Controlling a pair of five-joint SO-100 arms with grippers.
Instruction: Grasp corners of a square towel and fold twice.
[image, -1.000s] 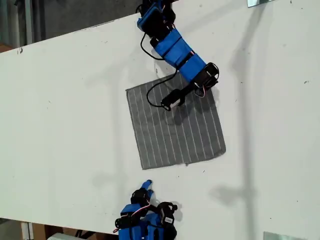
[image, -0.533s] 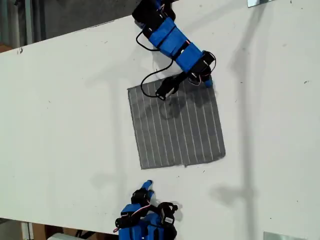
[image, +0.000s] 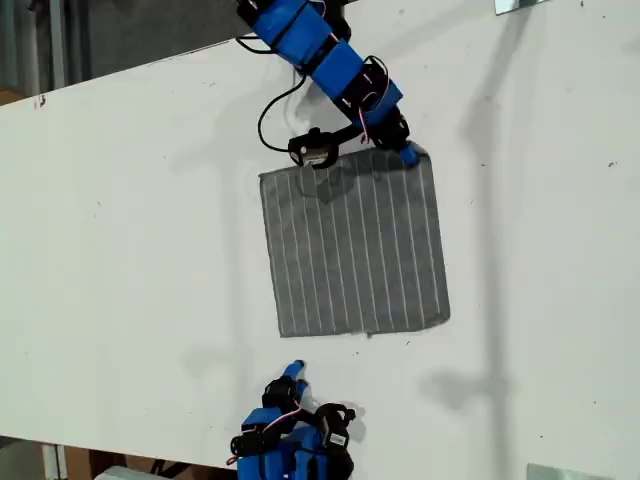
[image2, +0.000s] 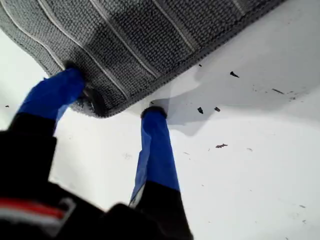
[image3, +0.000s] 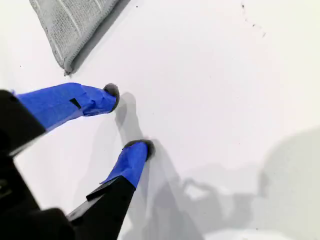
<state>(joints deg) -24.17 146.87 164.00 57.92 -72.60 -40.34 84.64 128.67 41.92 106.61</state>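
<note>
The towel (image: 355, 245) lies flat on the white table (image: 130, 250). My first gripper (image2: 122, 105) stands spread at the towel's far corner (image2: 97, 107) on the exterior view's right, one finger on the cloth, one on the table. My second gripper (image3: 127, 120), also spread, rests apart near the table's near edge.

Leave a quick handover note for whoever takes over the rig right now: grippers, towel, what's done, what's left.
My first gripper is open, straddling a towel corner at the exterior view's upper right; not yet pinched.
My second gripper is open and empty over bare table, near the corner at the exterior view's lower left.
The towel lies flat and unfolded.
Done: nothing folded.
Left: pinch the corners, then both folds.
</note>
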